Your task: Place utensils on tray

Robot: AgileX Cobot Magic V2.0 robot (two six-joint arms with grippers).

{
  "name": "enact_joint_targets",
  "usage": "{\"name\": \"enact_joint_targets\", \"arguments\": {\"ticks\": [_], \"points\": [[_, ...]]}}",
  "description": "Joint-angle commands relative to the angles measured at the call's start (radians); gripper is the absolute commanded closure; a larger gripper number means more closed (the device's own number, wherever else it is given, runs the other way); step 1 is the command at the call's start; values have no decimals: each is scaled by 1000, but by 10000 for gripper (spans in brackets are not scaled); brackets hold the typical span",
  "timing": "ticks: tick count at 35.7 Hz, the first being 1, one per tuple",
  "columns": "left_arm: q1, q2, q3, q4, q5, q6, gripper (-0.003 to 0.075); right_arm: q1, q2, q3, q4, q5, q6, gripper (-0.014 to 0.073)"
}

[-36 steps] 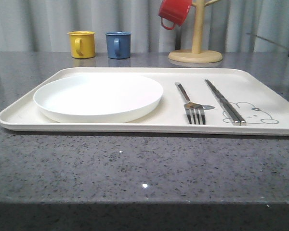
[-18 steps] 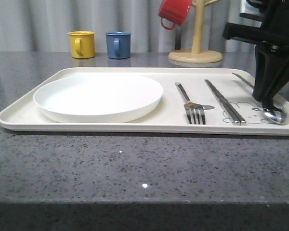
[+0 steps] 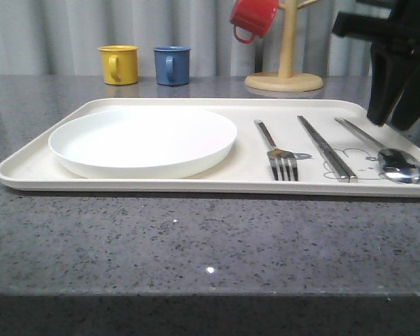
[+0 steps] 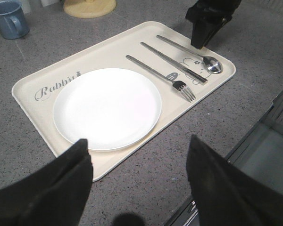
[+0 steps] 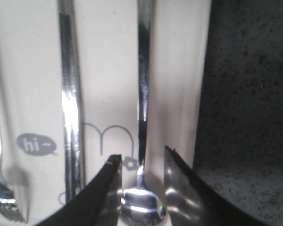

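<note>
The cream tray (image 3: 196,187) lies on the grey counter. On its right half lie the fork (image 3: 276,150), the pair of chopsticks (image 3: 325,147) and, furthest right, the spoon (image 3: 395,162), side by side. My right gripper (image 3: 395,120) hangs open just above the spoon, touching nothing. In its wrist view the spoon's bowl (image 5: 141,207) lies on the tray between the parted fingers of the right gripper (image 5: 141,154), with the chopsticks (image 5: 68,94) beside it. My left gripper (image 4: 137,141) is open and empty, high over the counter near the tray (image 4: 33,113).
A round white plate (image 3: 143,140) takes up the tray's left half. Behind the tray stand a yellow mug (image 3: 119,64), a blue mug (image 3: 172,65) and a wooden mug tree (image 3: 285,70) holding a red mug (image 3: 254,17). The counter's front edge runs close below.
The right gripper came in with the spoon, set it down at the tray's right end, and has now lifted off open. The spoon lies free.
</note>
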Motion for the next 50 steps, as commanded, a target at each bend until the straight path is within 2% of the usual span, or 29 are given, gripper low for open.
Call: {"name": "enact_joint_targets", "arguments": {"ticks": [1, 4, 8, 12, 28, 38, 41, 47, 50], "points": [[-8, 4, -24, 1, -73, -10, 301, 0, -151, -19, 2, -19, -104, 330], [-8, 4, -24, 1, -73, -10, 301, 0, -264, 7, 1, -21, -174, 330], [-8, 4, -24, 1, -73, -10, 301, 0, -429, 71, -43, -14, -204, 330], [-8, 4, -24, 1, -73, -10, 301, 0, -580, 144, -101, 4, -205, 330], [-8, 4, -24, 1, -73, -10, 301, 0, -1187, 443, -100, 0, -205, 330], [-8, 4, -24, -20, -79, -10, 301, 0, -1390, 526, -101, -39, -205, 335], [-8, 4, -24, -69, -95, 5, 301, 0, -1399, 542, -101, -41, -205, 421], [-8, 6, -24, -175, -87, 140, 312, 0, -1399, 550, -101, -63, -205, 713], [-8, 6, -24, -176, -81, 141, 435, 0, -1399, 550, -101, -71, -205, 709]]}}
